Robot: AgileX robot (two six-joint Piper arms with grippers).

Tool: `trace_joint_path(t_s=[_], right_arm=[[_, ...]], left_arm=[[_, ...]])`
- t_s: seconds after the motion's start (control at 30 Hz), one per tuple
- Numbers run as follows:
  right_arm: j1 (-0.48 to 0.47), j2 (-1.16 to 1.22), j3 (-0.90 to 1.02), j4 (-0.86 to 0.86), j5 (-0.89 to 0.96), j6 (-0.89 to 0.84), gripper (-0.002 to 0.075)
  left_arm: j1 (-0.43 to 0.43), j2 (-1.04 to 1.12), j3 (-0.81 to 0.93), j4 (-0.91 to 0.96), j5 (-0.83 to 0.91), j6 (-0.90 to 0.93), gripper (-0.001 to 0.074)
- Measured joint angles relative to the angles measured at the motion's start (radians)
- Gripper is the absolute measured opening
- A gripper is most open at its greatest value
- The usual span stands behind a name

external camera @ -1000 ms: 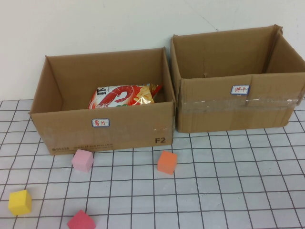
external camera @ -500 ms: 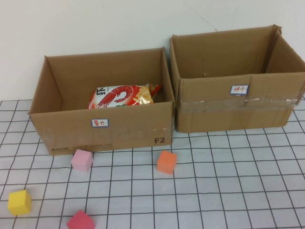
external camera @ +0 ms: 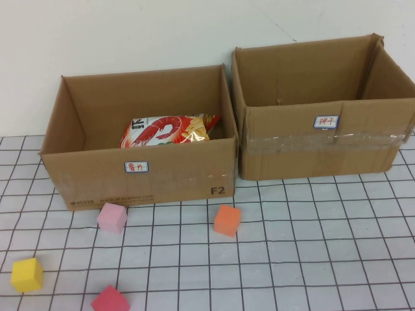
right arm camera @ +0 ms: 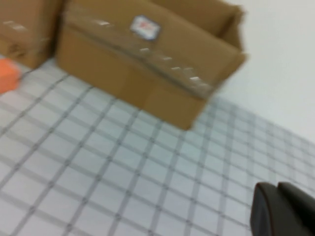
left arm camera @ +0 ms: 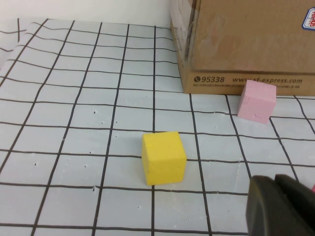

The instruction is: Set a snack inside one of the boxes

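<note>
Starting nearest the robot, neither arm is seen in the high view; each gripper is caught only in its own wrist view. The left gripper (left arm camera: 283, 206) is held low over the grid mat (external camera: 311, 259) near the yellow cube (external camera: 26, 274), with its fingers together and nothing between them. The right gripper (right arm camera: 284, 209) is held over bare mat short of the right box (external camera: 324, 146), likewise closed and empty.

Four foam cubes are spread over the near mat: a red cube (external camera: 110, 300) at seven o'clock, cut off by the frame edge, the yellow one further toward eight, then a pink cube (external camera: 112, 217) and an orange cube (external camera: 227, 220) just in front of the left box (external camera: 139, 178).

Farther back, the snack (external camera: 170, 130) is already lying inside the left box, toward its far wall, so the task is judged essentially done. The bag is judged light, soft and crinkly, with a slick foil skin and brittle contents; were it handled again, a pinch at the crimped end seam would be preferred over a squeeze across the puffed middle.

Its lower part is hidden by the box's front wall. The right box's floor is hidden too, so its contents cannot be told. The labels on both boxes are small but can be read.
</note>
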Motion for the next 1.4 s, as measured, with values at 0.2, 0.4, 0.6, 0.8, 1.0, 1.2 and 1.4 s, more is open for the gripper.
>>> trace_joint_path(t_s=[0.2, 0.4, 0.6, 0.8, 1.0, 1.2, 1.4], right_arm=[[-0.077, -0.097, 0.192, -0.019, -0.263, 0.007, 0.0000], [-0.083, -0.109, 0.444, -0.021, -0.545, 0.027, 0.0000], [-0.083, -0.109, 0.508, 0.009, -0.557, 0.043, 0.0000], [-0.083, -0.109, 0.508, -0.039, -0.436, 0.244, 0.0000], [-0.062, -0.110, 0.508, -0.166, -0.380, 0.451, 0.0000], [0.033, -0.110, 0.506, -0.213, -0.378, 0.540, 0.0000], [0.038, -0.110, 0.502, -0.214, -0.352, 0.550, 0.0000]], left_arm=[[0.000, 0.000, 0.000, 0.000, 0.000, 0.000, -0.0001], [0.000, 0.000, 0.000, 0.000, 0.000, 0.000, -0.0001], [0.000, 0.000, 0.000, -0.001, 0.000, 0.000, -0.0001], [0.000, 0.000, 0.000, -0.001, 0.000, 0.000, -0.0001], [0.000, 0.000, 0.000, -0.001, 0.002, 0.000, -0.0001], [0.000, 0.000, 0.000, -0.001, 0.002, 0.000, -0.0001], [0.000, 0.000, 0.000, -0.001, 0.002, 0.000, -0.0001]])
